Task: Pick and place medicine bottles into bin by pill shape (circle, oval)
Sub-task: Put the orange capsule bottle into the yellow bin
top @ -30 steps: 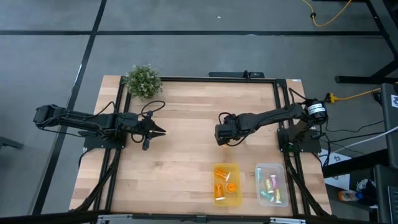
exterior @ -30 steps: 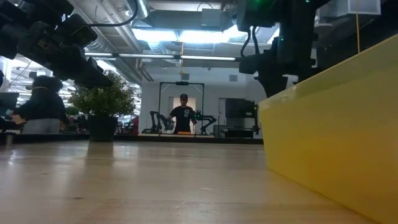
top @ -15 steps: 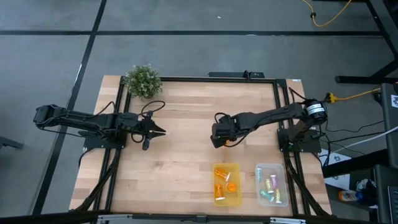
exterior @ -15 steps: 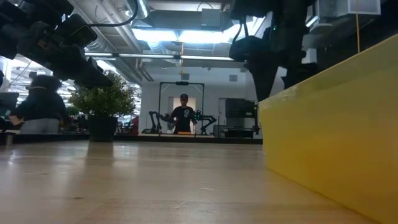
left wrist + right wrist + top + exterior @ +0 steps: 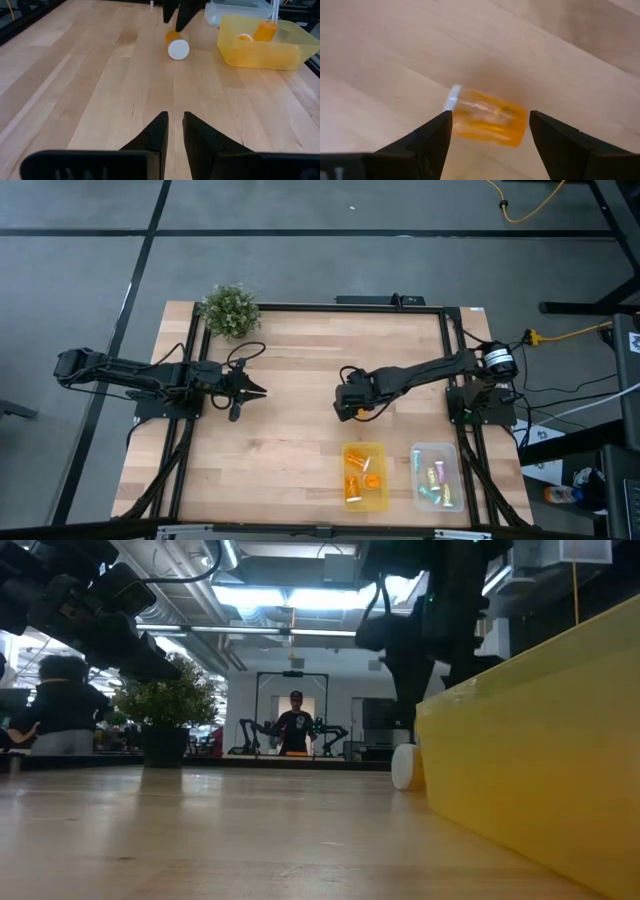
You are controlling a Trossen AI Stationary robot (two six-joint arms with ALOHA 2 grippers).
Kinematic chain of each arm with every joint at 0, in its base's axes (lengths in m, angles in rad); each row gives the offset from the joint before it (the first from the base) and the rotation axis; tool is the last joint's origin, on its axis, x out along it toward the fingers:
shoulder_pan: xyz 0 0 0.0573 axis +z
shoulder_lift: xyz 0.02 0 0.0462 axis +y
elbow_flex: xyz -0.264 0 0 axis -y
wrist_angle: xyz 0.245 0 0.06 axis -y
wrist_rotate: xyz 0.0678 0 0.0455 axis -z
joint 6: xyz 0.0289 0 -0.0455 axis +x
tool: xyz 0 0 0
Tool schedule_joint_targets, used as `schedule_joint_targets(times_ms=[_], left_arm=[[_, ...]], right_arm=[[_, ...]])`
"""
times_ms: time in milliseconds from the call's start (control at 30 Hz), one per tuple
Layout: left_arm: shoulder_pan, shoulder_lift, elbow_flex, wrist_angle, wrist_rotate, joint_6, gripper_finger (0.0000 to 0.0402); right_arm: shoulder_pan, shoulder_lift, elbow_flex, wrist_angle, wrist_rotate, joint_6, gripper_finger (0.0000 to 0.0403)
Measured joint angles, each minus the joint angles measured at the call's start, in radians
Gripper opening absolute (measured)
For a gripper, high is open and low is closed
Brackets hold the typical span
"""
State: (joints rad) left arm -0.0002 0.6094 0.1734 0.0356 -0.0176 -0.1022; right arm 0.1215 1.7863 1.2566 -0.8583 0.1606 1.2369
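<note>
One orange medicine bottle (image 5: 487, 120) with a white cap (image 5: 178, 49) lies on its side on the wooden table, just left of the yellow bin in the low view (image 5: 407, 766). My right gripper (image 5: 491, 120) hangs over it, open and pointing steeply down. One finger stands on each side of the bottle, and neither touches it. From above, that gripper (image 5: 350, 402) covers most of the bottle. My left gripper (image 5: 258, 391) waits shut at the table's left and holds nothing. Several more bottles lie in the two bins.
At the near right stand a yellow bin (image 5: 382, 475) holding orange bottles and a clear bin (image 5: 415, 470) holding pale capped bottles. A leafy plant (image 5: 229, 310) sits at the far left corner. Bare wood lies between the two arms. People show in the room beyond.
My right gripper has moved toward the table's left edge and slightly down, staying open. In the low view the bottle's white cap end now shows beside the yellow bin, where it did not show before.
</note>
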Motion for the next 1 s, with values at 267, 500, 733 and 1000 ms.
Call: schedule_joint_targets(times_ms=[267, 500, 733, 1000], left_arm=[[0.0, 0.0, 0.0, 0.0, 0.0, 0.0, 0.0051], [0.0, 0.0, 0.0, 0.0, 0.0, 0.0, 0.0051], [0.0, 0.0, 0.0, 0.0, 0.0, 0.0, 0.0051], [0.0, 0.0, 0.0, 0.0, 0.0, 0.0, 0.0051]], right_arm=[[0.002, 0.004, 0.018, -0.01, -0.005, -0.279, 0.0268], [0.005, 0.007, 0.018, -0.002, -0.099, -0.699, 0.0268], [0.005, 0.071, 0.018, -0.002, -0.083, -0.854, 0.0268], [0.005, 0.157, 0.018, 0.003, -0.026, -0.791, 0.0268]])
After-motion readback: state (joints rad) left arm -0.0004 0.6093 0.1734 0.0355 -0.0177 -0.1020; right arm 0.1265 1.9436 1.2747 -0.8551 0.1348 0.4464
